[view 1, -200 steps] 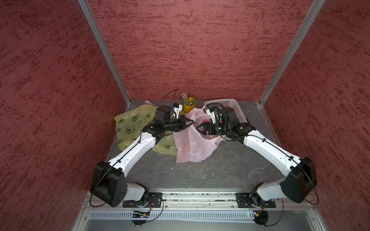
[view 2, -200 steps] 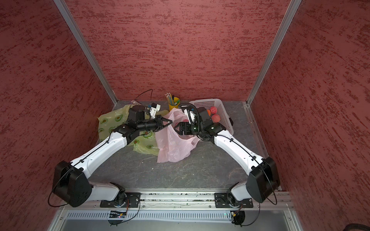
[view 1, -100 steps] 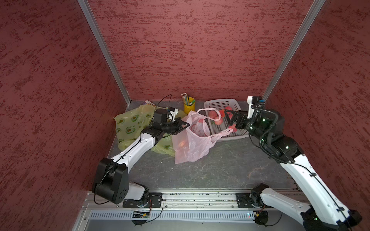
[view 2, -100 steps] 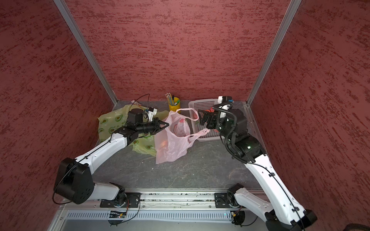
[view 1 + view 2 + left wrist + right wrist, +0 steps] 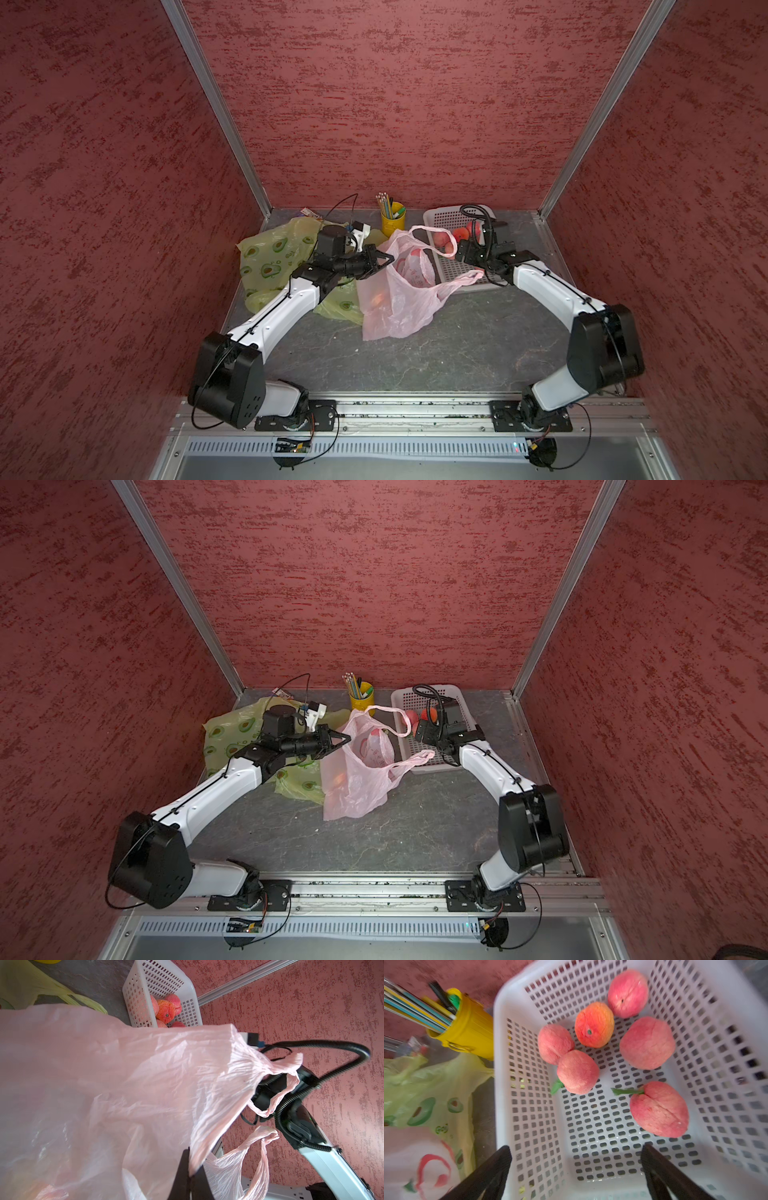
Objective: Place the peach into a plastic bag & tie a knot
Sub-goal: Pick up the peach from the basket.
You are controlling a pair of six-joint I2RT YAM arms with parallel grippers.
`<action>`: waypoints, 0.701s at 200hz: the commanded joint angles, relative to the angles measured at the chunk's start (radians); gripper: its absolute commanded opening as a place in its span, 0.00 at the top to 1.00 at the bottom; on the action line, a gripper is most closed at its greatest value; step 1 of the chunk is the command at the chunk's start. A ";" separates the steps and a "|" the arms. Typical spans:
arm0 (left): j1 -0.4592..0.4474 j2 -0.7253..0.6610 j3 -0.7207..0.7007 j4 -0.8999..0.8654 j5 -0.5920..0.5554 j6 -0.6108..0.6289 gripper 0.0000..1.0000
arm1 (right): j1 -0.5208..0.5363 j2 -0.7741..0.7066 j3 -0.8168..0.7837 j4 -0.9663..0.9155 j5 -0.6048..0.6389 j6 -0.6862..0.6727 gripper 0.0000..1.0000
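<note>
1. Firstly, my left fingers (image 5: 181,1176) were pressed together on the rim of the pink bag (image 5: 395,299), pinching the film at its left side and holding the mouth up.
2. That bag stood in the middle of the counter (image 5: 457,353). One handle looped up on its far side, and the other draped rightward onto the near edge of the white basket (image 5: 440,216).
3. An orange-pink round shape (image 5: 376,298) showed dimly through the bag's left wall, low down. It was likely a peach, though the film blurred it.
4. My right fingers (image 5: 490,1174) were spread wide above the basket, holding nothing.
5. Six peaches (image 5: 646,1043) lay in the basket at the far right, five bunched together and one apart, nearer my fingers.
6. A green avocado-print bag (image 5: 270,257) lay on the left beneath my left arm. A yellow cup of pencils (image 5: 392,222) stood at the far edge between it and the basket.
</note>
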 commanded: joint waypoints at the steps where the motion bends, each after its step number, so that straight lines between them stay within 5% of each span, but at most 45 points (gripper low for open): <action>1: 0.003 -0.022 -0.015 -0.012 0.013 0.021 1.00 | -0.001 0.083 0.075 0.078 -0.035 0.022 0.01; 140: 0.002 -0.045 -0.049 -0.010 0.017 0.009 1.00 | -0.019 0.465 0.400 0.012 0.023 0.019 0.01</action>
